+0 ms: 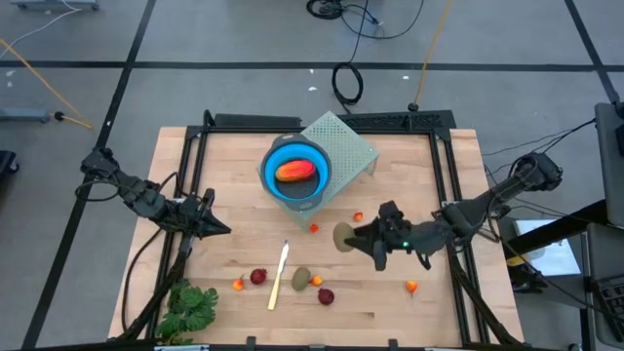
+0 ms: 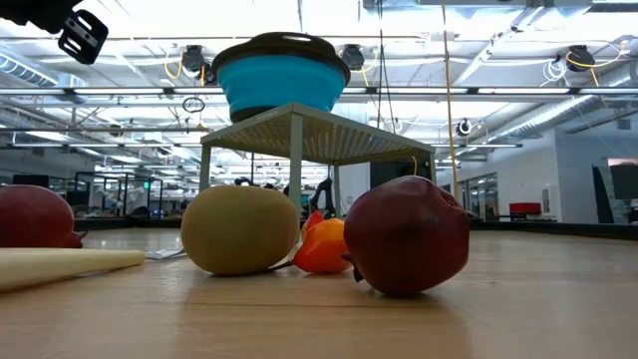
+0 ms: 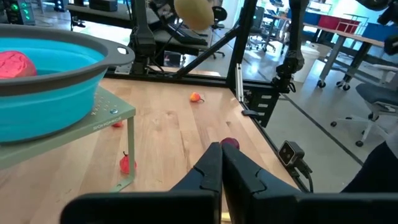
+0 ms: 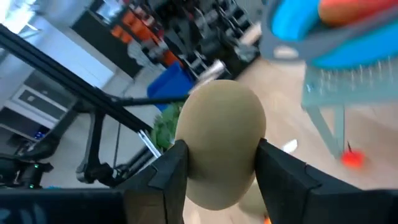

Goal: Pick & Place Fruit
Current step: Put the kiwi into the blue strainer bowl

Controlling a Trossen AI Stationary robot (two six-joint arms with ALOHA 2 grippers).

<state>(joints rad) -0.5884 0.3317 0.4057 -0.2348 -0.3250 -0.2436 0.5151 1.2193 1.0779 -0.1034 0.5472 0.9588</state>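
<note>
Brown-green and oval, one fruit (image 4: 222,142) sits clamped between the two dark fingers (image 4: 166,171) of the right gripper (image 1: 353,237), held above the wooden table (image 1: 429,312) a little to the right of its middle. Up the table from it, a blue bowl (image 1: 276,155) with a grey rim rests on a small pale green stand (image 1: 356,148), and the larger orange-red oblong (image 1: 294,172) lies inside the bowl. The left gripper (image 1: 222,229) hangs over the left half of the table, its fingers (image 3: 208,171) pressed together with nothing between them. Loose pieces lie along the near part of the table: a second brown-green oval (image 1: 301,279) with a tiny orange bit (image 1: 317,281) just beside it, a dark red ball (image 1: 326,295) near those, another dark red ball (image 1: 257,277) beside a small orange bit (image 1: 237,284), and one more orange bit (image 1: 411,286) farther right. Two small red-orange bits (image 1: 313,228) and (image 1: 358,216) lie near the stand. A thin cream stick (image 1: 279,276) lies between the red balls, and a leafy green bunch (image 1: 190,308) sits at the near left corner.
</note>
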